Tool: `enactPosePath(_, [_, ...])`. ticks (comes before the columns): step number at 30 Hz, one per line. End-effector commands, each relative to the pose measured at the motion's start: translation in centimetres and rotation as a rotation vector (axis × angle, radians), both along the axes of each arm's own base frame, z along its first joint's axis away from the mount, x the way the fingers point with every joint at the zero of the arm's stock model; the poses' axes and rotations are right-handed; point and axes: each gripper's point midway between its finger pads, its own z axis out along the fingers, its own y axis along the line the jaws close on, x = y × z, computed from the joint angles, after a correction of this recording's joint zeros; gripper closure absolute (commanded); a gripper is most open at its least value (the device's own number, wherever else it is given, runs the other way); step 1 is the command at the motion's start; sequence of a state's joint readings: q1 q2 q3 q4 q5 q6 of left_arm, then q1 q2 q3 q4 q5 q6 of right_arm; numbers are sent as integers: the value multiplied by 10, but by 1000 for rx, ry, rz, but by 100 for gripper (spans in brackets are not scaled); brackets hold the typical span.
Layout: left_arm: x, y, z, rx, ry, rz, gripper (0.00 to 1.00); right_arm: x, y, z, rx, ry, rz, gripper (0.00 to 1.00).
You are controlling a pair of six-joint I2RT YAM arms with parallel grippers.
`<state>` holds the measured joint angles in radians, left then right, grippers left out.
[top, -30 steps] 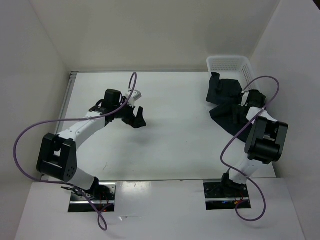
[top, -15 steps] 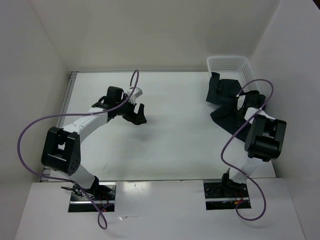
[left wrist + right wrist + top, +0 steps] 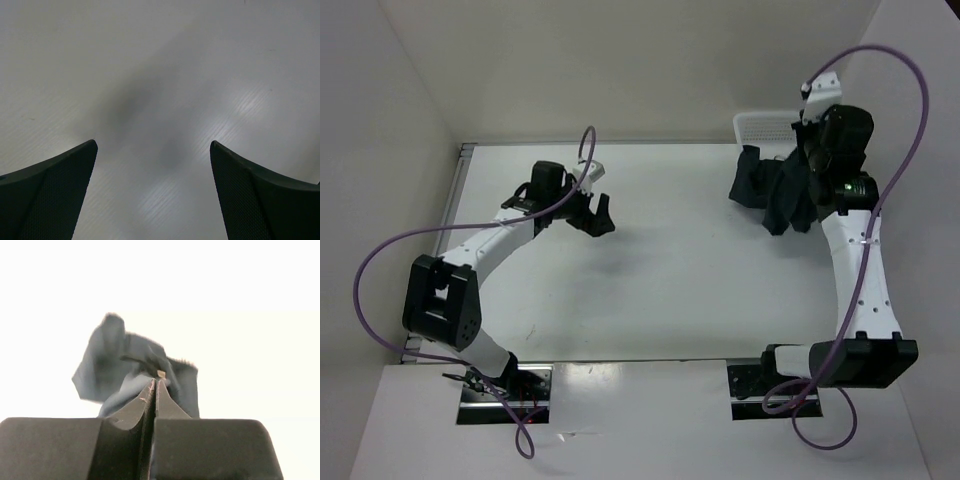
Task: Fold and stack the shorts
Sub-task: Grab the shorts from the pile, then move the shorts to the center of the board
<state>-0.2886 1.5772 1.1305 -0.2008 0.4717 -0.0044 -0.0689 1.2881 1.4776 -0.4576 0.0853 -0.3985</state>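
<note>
Dark navy shorts (image 3: 788, 195) hang bunched in the air at the right, pinched at the top by my right gripper (image 3: 817, 160), which is shut on them. In the right wrist view the cloth (image 3: 120, 370) dangles past the closed fingertips (image 3: 156, 382). Another dark pair of shorts (image 3: 750, 180) lies draped at the front of the white basket (image 3: 775, 127). My left gripper (image 3: 597, 215) hovers open over the bare white table (image 3: 660, 270) at the left. Only tabletop shows between its spread fingers (image 3: 60, 185).
The white basket stands at the table's back right corner against the wall. White walls enclose the table on three sides. Purple cables loop from both arms.
My right arm has risen from low on the table and lifted a pair of shorts off it after shutting on it. The left gripper has shifted slightly toward the back.
</note>
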Motion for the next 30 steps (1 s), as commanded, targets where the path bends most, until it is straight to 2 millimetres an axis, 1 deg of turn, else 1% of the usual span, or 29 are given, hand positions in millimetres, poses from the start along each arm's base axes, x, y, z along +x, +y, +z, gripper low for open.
enactPosePath(1, [26, 0, 42, -52, -112, -3, 0, 8, 31, 82, 34, -213, 8, 100])
enactPosePath(2, [30, 3, 49, -59, -121, 2, 0, 11, 45, 95, 38, -248, 34, 100])
enactPosePath(3, [38, 5, 59, -68, -135, 6, 0, 12, 78, 107, 51, -279, 109, 100])
enactPosePath(4, [46, 14, 61, -72, -139, 25, 0, 17, 97, 123, 62, -322, 146, 100])
enactPosePath(5, [48, 18, 67, -78, -141, 30, 0, 19, 117, 127, 79, -328, 189, 100])
enactPosePath(6, [52, 24, 71, -78, -146, 45, 0, 17, 155, 131, 105, -331, 272, 100])
enactPosePath(7, [55, 30, 75, -84, -155, 54, 0, 16, 175, 141, 128, -342, 314, 100])
enactPosePath(8, [59, 44, 74, -80, -147, 85, 0, 27, 203, 126, 136, -297, 372, 100])
enactPosePath(9, [60, 51, 79, -81, -160, 102, 0, 20, 244, 123, 148, -285, 466, 100])
enactPosePath(10, [62, 62, 84, -74, -174, 131, 0, 16, 267, 126, 168, -280, 519, 100])
enactPosePath(11, [62, 79, 88, -72, -186, 170, 0, 25, 296, 106, 176, -233, 564, 99])
enactPosePath(12, [61, 89, 89, -70, -189, 192, 0, 20, 317, 111, 196, -233, 611, 99])
enactPosePath(13, [58, 99, 96, -65, -208, 219, 0, 8, 352, 100, 217, -184, 714, 96])
enactPosePath(14, [58, 120, 90, -52, -199, 273, 0, 17, 381, 71, 225, -110, 758, 94])
enactPosePath(15, [55, 129, 89, -50, -198, 295, 0, 13, 398, 80, 284, -107, 794, 91])
enactPosePath(16, [52, 141, 93, -42, -212, 328, 0, 1, 422, 66, 301, -44, 878, 68])
enactPosePath(17, [50, 160, 92, -37, -213, 373, 0, 5, 443, 40, 305, 23, 912, 48])
enactPosePath(18, [44, 169, 84, -34, -195, 397, 0, 0, 454, 42, 312, 32, 954, 30])
enactPosePath(19, [39, 179, 83, -25, -191, 427, 0, -5, 462, 31, 331, 76, 990, 11])
enactPosePath(20, [35, 194, 78, -11, -173, 476, 0, -7, 464, 25, 342, 97, 998, 9])
enactPosePath(22, [24, 205, 63, 6, -113, 517, 0, -8, 463, 11, 334, 131, 992, 9])
enactPosePath(23, [19, 204, 54, 8, -79, 517, 0, -15, 456, 3, 325, 163, 987, 9])
enactPosePath(24, [14, 203, 46, 9, -37, 517, 0, -14, 446, -2, 320, 172, 963, 10])
enactPosePath(25, [11, 202, 35, 11, 0, 517, 0, -10, 433, -26, 304, 225, 924, 13])
enactPosePath(26, [9, 197, 29, 12, 23, 505, 0, -11, 422, -34, 309, 250, 902, 14])
enactPosePath(27, [6, 186, 15, 15, 79, 477, 0, -18, 406, -27, 338, 247, 875, 17])
enactPosePath(28, [4, 178, 7, 18, 109, 458, 0, -14, 388, -37, 346, 271, 831, 20])
enactPosePath(29, [5, 171, 0, 20, 128, 438, 0, -24, 368, -65, 333, 340, 795, 22])
enactPosePath(30, [4, 157, -12, 17, 165, 397, 0, -29, 355, -81, 335, 382, 764, 24])
